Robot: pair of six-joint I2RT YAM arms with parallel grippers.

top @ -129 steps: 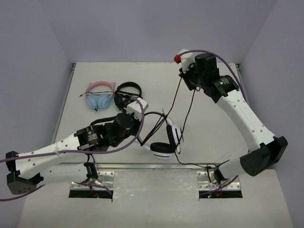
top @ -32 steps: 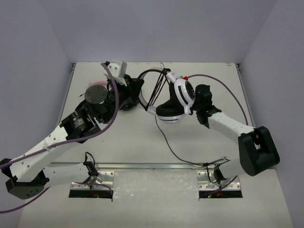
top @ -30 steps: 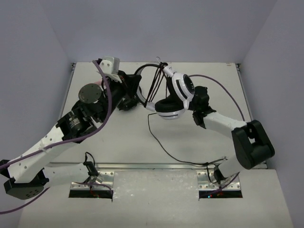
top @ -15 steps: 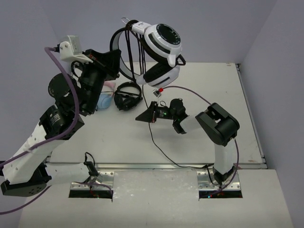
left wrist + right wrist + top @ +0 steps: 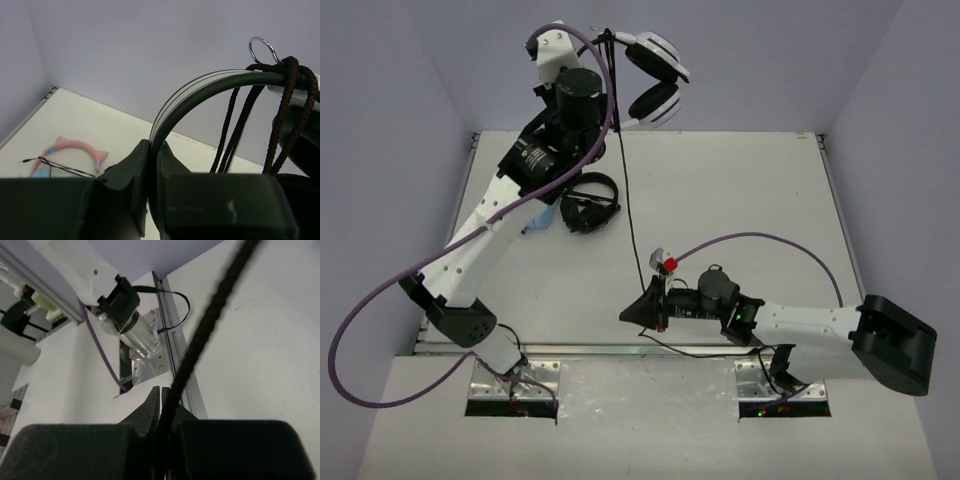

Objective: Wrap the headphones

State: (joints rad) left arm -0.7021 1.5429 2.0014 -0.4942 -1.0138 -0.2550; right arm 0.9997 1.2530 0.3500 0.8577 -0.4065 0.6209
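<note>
We judge the winding to be partly done. The white over-ear headphones with black pads hang high above the pale matte surface, near the back wall. The left arm is raised, and its jaws are clenched on the thin, glossy black headband. Several turns of the long thin black cable already hang over that band beside a small silver wire ring. The rest runs down in a nearly straight line to the right arm, which lies low by the near edge. In the right wrist view its jaws are pinched shut on the cord. The next move seems to call for carrying that free length round the band again. It needs enough tension to lay the turn snug without dragging the smooth band out of the left grip. The cable looks braided and matte, more like rope than slick wire, so turns should bite on each other. An all-black pair and a pink-and-blue cat-ear pair lie on the surface, well apart from the cable.
</note>
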